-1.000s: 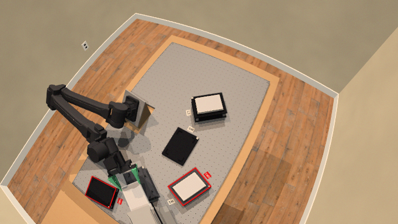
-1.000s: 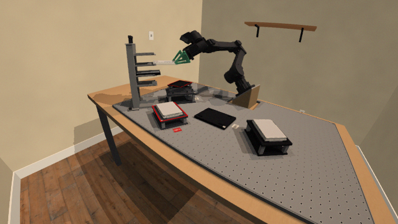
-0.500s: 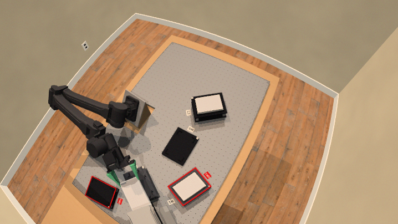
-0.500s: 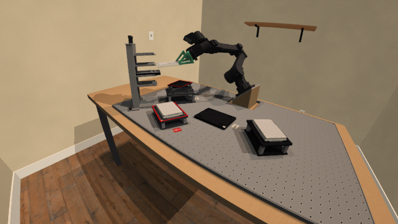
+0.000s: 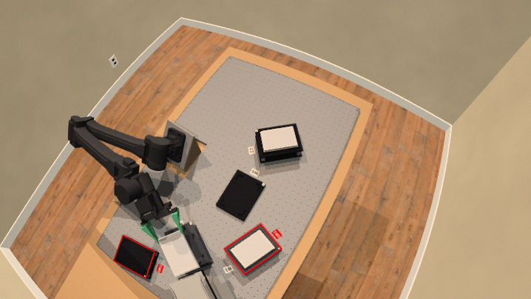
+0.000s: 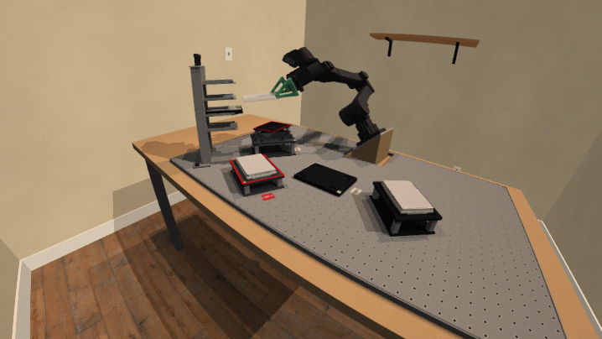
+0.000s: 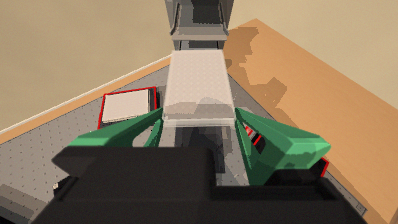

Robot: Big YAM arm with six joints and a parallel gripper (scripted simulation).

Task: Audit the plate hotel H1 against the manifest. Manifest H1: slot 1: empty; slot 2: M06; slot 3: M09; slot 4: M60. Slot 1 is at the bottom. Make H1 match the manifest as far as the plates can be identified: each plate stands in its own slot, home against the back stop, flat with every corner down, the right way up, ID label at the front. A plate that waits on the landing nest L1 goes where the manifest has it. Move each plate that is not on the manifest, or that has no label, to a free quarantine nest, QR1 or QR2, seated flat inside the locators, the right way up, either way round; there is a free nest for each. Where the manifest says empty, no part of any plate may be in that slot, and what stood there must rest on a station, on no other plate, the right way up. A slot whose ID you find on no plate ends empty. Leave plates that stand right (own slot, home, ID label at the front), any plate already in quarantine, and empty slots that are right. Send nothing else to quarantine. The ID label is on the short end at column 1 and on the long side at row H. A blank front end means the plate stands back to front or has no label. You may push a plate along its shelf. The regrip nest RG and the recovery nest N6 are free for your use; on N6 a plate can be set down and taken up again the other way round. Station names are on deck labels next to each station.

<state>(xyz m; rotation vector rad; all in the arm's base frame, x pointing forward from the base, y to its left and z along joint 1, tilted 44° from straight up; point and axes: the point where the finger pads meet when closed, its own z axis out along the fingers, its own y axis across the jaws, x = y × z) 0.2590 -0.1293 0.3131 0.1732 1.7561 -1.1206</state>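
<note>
My gripper (image 6: 286,89) is shut on the short end of a white plate (image 6: 258,97) and holds it level in the air. The plate is just in front of the plate hotel H1 (image 6: 207,117), at about the height of the second shelf from the top. In the wrist view the plate (image 7: 199,87) reaches from between my green fingers toward the hotel (image 7: 200,20). From above, the plate (image 5: 180,254) lies beside a dark nest on the table. I can read no label on it. A dark shelf or plate (image 6: 225,111) shows lower in the hotel.
One red-rimmed quarantine nest (image 5: 252,248) holds a white plate; the other (image 5: 135,256) shows only a black top. A raised black nest (image 5: 279,140) at the far end holds a white plate. A flat black nest (image 5: 240,194) lies mid-table. The arm's base (image 6: 372,145) stands at the table's back edge.
</note>
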